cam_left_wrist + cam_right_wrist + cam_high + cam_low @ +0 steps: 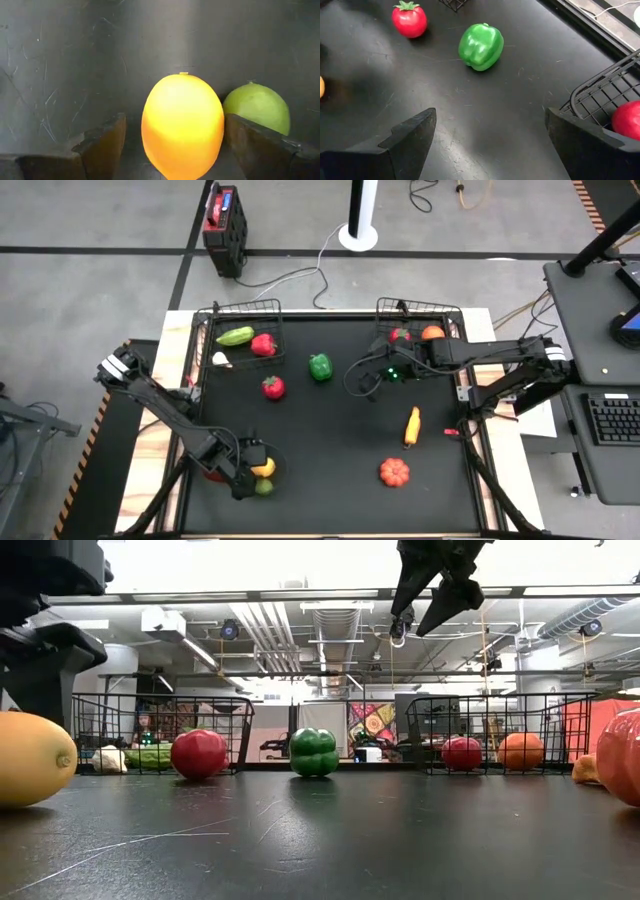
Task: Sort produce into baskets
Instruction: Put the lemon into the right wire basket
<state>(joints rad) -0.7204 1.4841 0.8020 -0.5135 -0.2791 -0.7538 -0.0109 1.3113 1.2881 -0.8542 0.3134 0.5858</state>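
Left gripper (175,145) is low at the table's near-left corner, its 2 fingers spread wide on either side of a yellow lemon (182,125), gaps showing on both sides, with a green lime (260,106) just beside it. Right gripper (490,145) hangs open above the mat beside the right basket (447,308), green pepper (481,46) ahead.

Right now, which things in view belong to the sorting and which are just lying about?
Job:
left basket
right basket
yellow lemon, between the open left gripper
lime
green pepper
tomato
corn
pumpkin

Lying about:
red-and-black case
keyboard
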